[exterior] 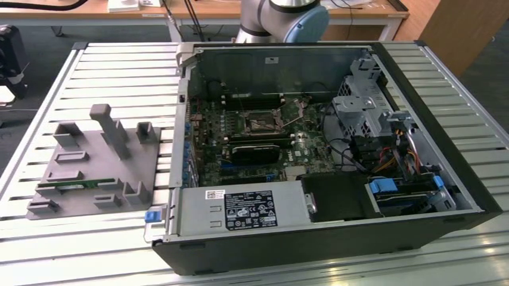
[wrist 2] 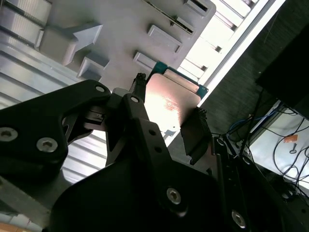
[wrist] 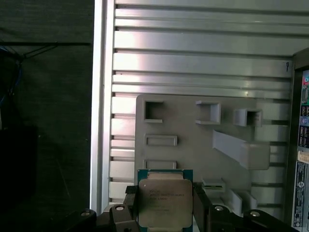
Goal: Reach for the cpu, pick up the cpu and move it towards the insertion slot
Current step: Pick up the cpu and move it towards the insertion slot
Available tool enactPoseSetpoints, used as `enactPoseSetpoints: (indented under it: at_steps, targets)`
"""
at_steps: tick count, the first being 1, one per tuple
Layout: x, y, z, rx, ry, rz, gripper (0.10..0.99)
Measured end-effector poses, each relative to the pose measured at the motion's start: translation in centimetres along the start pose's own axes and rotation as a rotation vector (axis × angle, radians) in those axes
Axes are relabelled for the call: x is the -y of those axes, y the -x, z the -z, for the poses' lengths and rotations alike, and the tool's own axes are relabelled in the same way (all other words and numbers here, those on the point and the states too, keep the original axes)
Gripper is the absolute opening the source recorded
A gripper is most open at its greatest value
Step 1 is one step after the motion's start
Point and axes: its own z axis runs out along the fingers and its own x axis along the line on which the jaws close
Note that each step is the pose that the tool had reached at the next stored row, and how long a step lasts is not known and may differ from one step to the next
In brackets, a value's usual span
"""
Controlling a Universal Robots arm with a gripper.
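The cpu (wrist: pixel 164 200) is a flat square chip with a silvery top and a green rim. My gripper (wrist: pixel 165 205) is shut on it, with a black finger (wrist: pixel 129 208) pressed against each of two opposite edges. In the second wrist view the cpu (wrist 2: pixel 171 104) sits the same way between the fingers (wrist 2: pixel 195 133) of my gripper (wrist 2: pixel 169 110). It hangs above the grey plastic tray (wrist: pixel 193 130), near that tray's edge. The insertion slot (exterior: pixel 261 124), a black square socket in a shiny frame, lies on the board inside the open computer case.
The grey tray (exterior: pixel 87 173) rests on the slatted metal table at the exterior view's left, with raised blocks and a green memory stick (exterior: pixel 75 185). The open black case (exterior: pixel 334 161) holds cables, drive cages and a power supply. The arm's base (exterior: pixel 282 18) stands behind it.
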Motion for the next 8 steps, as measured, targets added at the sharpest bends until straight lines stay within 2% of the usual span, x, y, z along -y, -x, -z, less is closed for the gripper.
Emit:
enactPoseSetpoints:
  at_steps: [8]
  targets:
    - [-0.06, 0.00, 0.71, -0.0001, -0.004, 0.000, 0.541]
